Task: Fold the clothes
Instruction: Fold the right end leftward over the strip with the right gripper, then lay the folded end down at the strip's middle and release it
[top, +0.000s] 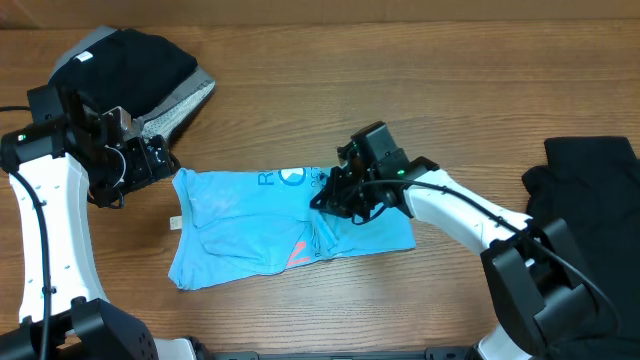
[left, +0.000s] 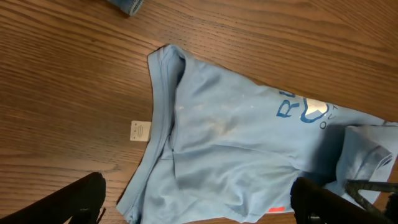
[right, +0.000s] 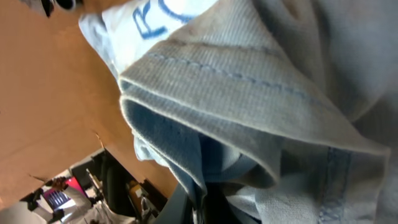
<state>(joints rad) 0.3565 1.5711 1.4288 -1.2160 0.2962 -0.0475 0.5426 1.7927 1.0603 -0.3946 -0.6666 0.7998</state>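
Wood-grain table (top: 420, 90), seen from above. Your sky-blue T-shirt (top: 240, 230) lies mid-table, rumpled and partly doubled over. It has blue lettering along its far edge and an orange-red mark close to its near edge. A small white tag (left: 140, 130) sits on the wood just beside the shirt's left edge.

Your left fingers (left: 81, 199) are spread wide with nothing gripped, hovering by the shirt's far-left corner. Your right fingers (top: 335, 200) are raised above the shirt's right half, pinching a bunched fold. The right wrist view is filled with layered hem fabric, and the tips are mostly hidden.

A dark garment with grey trim (top: 130, 60) lies far left, beyond the left arm. A black garment (top: 590, 185) lies at the right edge, well apart from the shirt.
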